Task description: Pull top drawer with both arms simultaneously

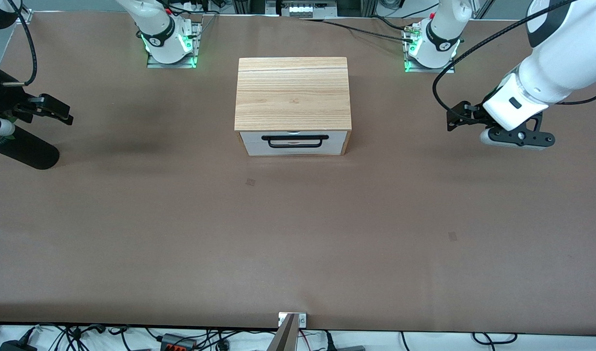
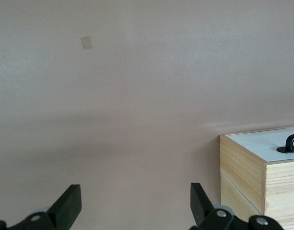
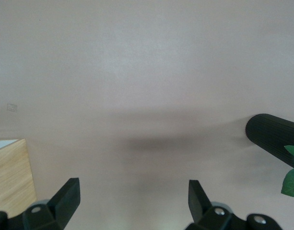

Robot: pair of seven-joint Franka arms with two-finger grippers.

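Nothing of the pull is showing as done yet: the top drawer (image 1: 296, 141) is sitting flush in the light-wood cabinet (image 1: 293, 92), its white front and black bar handle (image 1: 292, 141) facing the front camera, with none of its inside showing. The cabinet is standing on the brown worktop (image 1: 298, 243) midway between the two arms' bases.

Both grippers are hanging well apart from the drawer. The left gripper (image 1: 454, 118) is hovering over bare worktop toward the left arm's end, and its wrist view is showing its fingers (image 2: 70, 203) spread wide with nothing between them; a corner of the cabinet is just visible there. The right gripper (image 1: 54, 109) is hovering over the right arm's end of the worktop, likewise spread wide and holding nothing, as its own fingers (image 3: 67, 196) are showing in the right wrist view.

Everything is therefore remaining, by my reading: both arms are needing to come in to the handle, close on it, and draw the drawer out together.
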